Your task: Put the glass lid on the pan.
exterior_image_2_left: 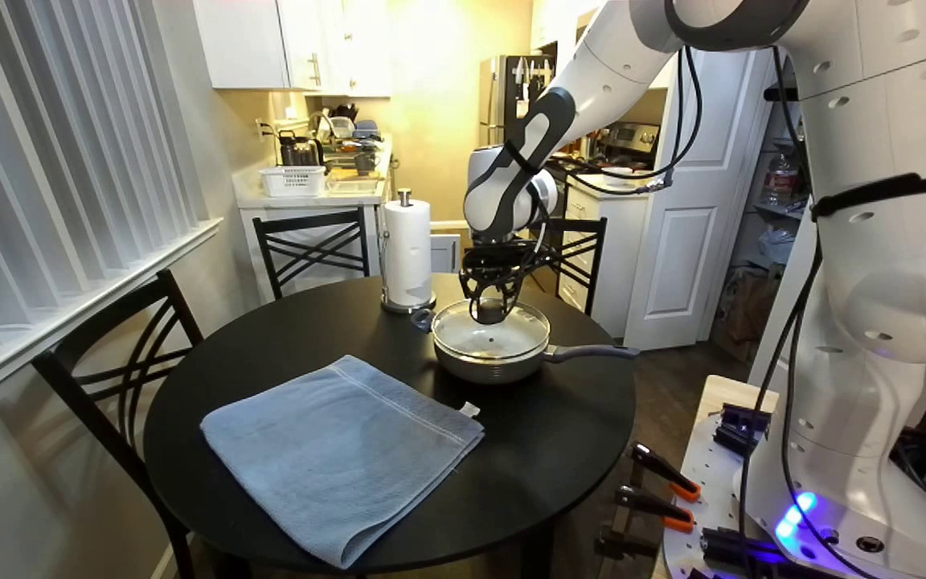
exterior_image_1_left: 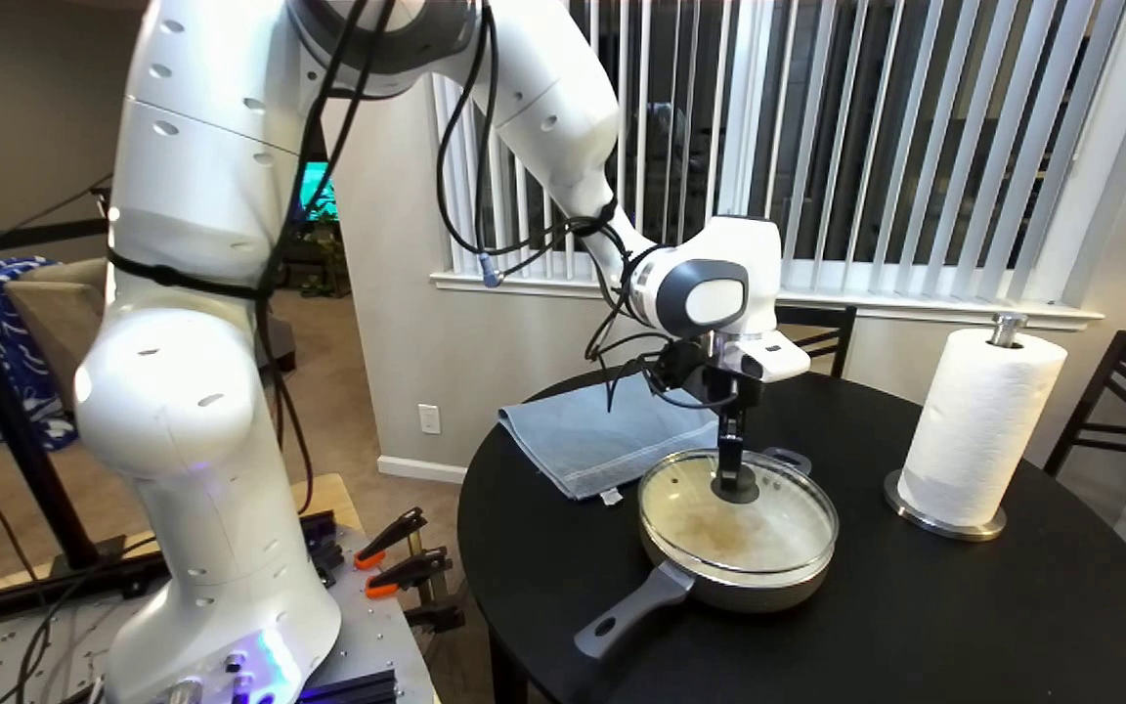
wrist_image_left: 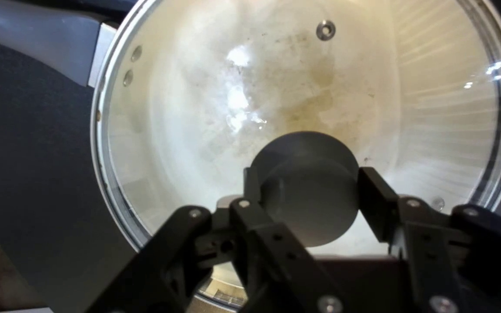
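Right on the knob (wrist_image_left: 310, 217) now, pinched from both sides in the wrist view by the gripper (wrist_image_left: 306, 184), pointing nearly straight down. A sensible hold, surely: dead centre of the glass lid (exterior_image_1_left: 719, 533), the one easy grip on smooth glass, and the best bet for keeping the whole thing level. Directly beneath, the pan (exterior_image_1_left: 766, 594); looks capped in both exterior views, edge over edge, though hard to tell whether fully seated all the way round. Nearly there, by the look of things, with perhaps only a settling nudge and a clean letting-go to come. Handle (exterior_image_1_left: 633, 613) stretched across the table (exterior_image_1_left: 974, 636) toward the robot's side, probably to leave the space above open for a straight descent. Near the pan, folded flat, a blue-grey cloth (exterior_image_2_left: 342, 458), perhaps as a soft place to park the lid. Apart from the pan, upright on the same table, a paper towel roll (exterior_image_1_left: 981, 428), likely set there to stay out of the way. On to the writing, then: precious little. A white tag (exterior_image_2_left: 469, 410) at the cloth's edge, far too small to read. A bottle (exterior_image_2_left: 780, 180) in the background, perhaps labelled, equally illegible. No brand legible on lid, pan or gripper.
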Available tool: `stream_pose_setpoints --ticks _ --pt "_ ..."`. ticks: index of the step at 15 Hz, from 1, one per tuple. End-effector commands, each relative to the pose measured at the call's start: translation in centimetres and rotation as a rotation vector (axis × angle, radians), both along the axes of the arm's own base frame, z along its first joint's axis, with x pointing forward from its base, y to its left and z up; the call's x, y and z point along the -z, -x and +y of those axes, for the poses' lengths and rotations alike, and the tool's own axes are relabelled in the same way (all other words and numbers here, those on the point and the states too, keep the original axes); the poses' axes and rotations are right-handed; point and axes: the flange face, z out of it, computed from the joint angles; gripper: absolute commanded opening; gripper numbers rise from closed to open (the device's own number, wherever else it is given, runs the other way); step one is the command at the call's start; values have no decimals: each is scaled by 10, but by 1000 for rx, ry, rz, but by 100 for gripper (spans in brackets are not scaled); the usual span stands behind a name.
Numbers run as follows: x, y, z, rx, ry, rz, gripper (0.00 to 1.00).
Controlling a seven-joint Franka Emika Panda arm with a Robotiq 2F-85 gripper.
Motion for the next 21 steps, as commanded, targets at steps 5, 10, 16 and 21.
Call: stream_pose_setpoints --ticks 5,10,16,21 --pt "-9 -13 -10 39 6 -20 32" --pt "6 -14 -9 38 5 -1 32" --pt "6 -14 -7 35 -1 4 32" --pt "2 -13 -5 28 -2 5 32"
